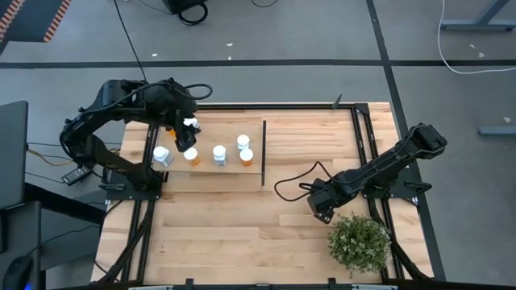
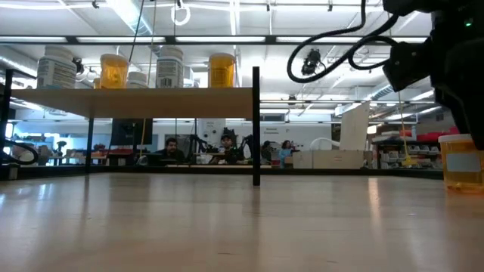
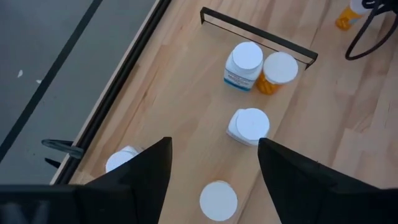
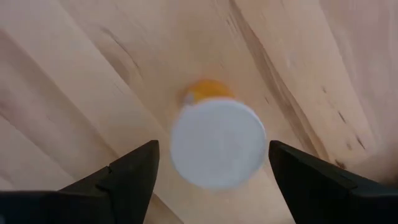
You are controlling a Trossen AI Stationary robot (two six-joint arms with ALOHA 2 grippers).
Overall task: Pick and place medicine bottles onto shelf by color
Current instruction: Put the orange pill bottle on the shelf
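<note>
Several medicine bottles stand upright on the shelf (image 1: 210,171): a white one (image 1: 162,155), an orange one (image 1: 191,155), a white one (image 1: 219,155), and a white (image 1: 243,142) and orange (image 1: 247,156) pair by the black divider (image 1: 264,153). My left gripper (image 3: 214,146) hovers open above the shelf's left part (image 1: 187,129), holding nothing. Another orange bottle (image 4: 217,140) with a white cap stands on the tabletop. My right gripper (image 4: 214,149) points down over it, open, one finger on either side of the cap, touching nothing.
A bushy green potted plant (image 1: 359,242) stands close to the right gripper on its near side. A black cable (image 1: 294,185) loops above the table between the shelf and the right arm. Bare tabletop (image 1: 226,234) lies in front of the shelf.
</note>
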